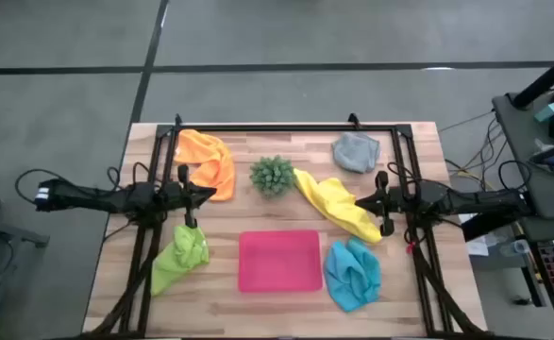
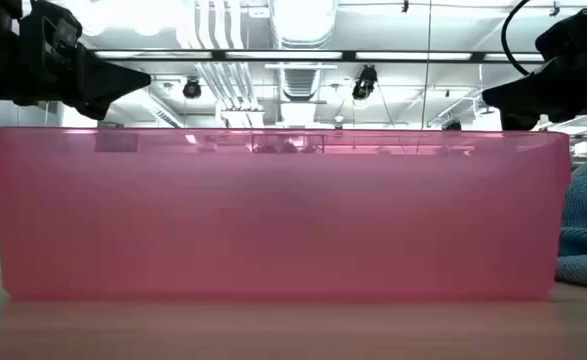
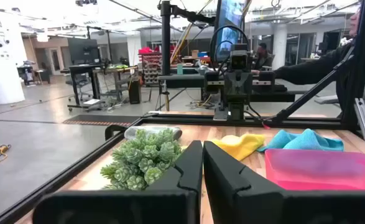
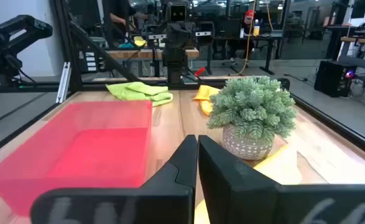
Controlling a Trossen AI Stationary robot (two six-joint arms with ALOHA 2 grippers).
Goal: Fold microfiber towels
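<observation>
Five towels lie on the wooden table: orange (image 1: pixel 206 159) at the far left, grey (image 1: pixel 356 151) at the far right, yellow (image 1: pixel 338 206) right of centre, lime green (image 1: pixel 180 257) at the near left, light blue (image 1: pixel 354 274) at the near right. All are crumpled or loosely bunched. My left gripper (image 1: pixel 212 193) is shut and empty, held above the table beside the orange towel; its wrist view shows the fingers together (image 3: pixel 203 163). My right gripper (image 1: pixel 357 201) is shut and empty, hovering over the yellow towel (image 4: pixel 281 162); its fingers are together (image 4: pixel 198 152).
A pink tray (image 1: pixel 279 260) stands at the near centre and fills the low view (image 2: pixel 273 210). A small spiky green plant (image 1: pixel 273 175) in a pot stands between the two grippers. A black frame (image 1: pixel 286 127) runs along the far and side edges.
</observation>
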